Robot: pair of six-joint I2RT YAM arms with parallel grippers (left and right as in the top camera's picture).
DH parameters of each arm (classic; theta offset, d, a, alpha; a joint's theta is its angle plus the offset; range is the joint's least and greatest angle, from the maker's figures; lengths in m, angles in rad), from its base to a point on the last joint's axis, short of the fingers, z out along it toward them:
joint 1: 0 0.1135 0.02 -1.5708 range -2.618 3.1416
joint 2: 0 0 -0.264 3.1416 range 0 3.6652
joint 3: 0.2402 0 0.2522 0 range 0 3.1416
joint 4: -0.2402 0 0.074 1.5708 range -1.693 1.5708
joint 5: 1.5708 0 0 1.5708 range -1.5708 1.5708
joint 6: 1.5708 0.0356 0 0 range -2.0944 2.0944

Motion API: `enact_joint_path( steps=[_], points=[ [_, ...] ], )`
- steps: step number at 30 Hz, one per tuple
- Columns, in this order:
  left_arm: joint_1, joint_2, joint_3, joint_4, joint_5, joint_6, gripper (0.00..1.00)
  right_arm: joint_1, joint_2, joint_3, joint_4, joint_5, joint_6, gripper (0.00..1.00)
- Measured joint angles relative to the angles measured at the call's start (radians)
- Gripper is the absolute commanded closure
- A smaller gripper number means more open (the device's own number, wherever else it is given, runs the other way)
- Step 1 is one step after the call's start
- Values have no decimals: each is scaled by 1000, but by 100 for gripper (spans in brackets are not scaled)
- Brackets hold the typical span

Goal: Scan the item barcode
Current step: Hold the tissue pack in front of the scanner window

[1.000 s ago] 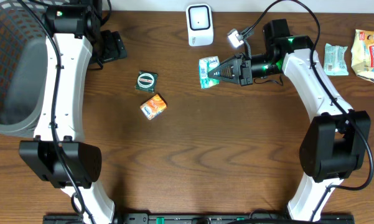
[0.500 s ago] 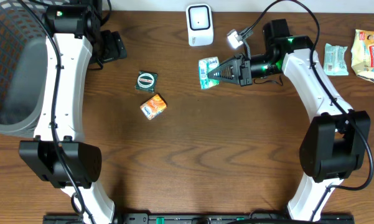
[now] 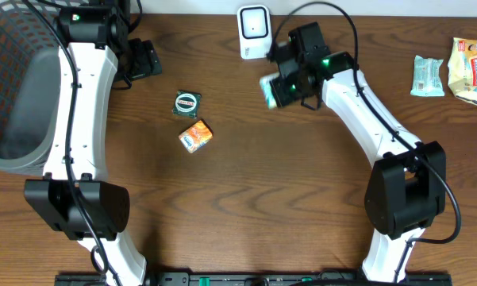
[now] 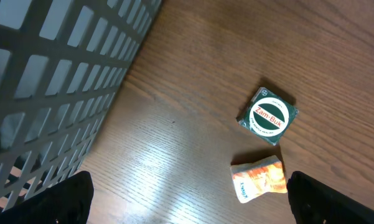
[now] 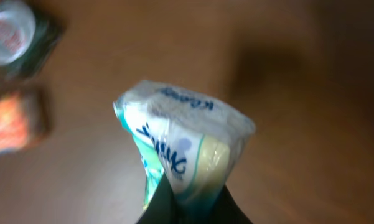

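Leftward, green tin (image 3: 187, 102) and orange packet (image 3: 195, 136) lie apart from right pincer (image 5: 190, 202) pinching tissue pack (image 5: 183, 134); left pincer (image 4: 187, 196) spread.

The dark wooden table (image 3: 246, 206) carries a white scanner (image 3: 254, 32) at top centre. Left of centre, a green Zam-Buk tin (image 3: 187, 103) lies just beside an orange packet (image 3: 195, 136). A pale green packet (image 3: 428, 75) and a snack bag (image 3: 472, 70) lie at the upper right.
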Motion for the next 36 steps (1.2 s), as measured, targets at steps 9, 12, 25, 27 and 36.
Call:
enact_joint_path(
  steps=[9, 12, 25, 27, 36],
  points=[
    [0, 0, 0, 0, 0, 0, 3, -6, 0, 19, 350, 218, -44, 99],
    [0, 0, 0, 0, 0, 0, 3, -6, 26, 83, 334, 238, -59, 99],
    [0, 0, 0, 0, 0, 0, 2, 4, 347, 536, 368, 378, -457, 99],
    [0, 0, 0, 0, 0, 0, 2, 11, 370, 536, 408, 410, -554, 99],
    [0, 0, 0, 0, 0, 0, 2, 68, 430, 536, 459, 450, -948, 99]
  ],
)
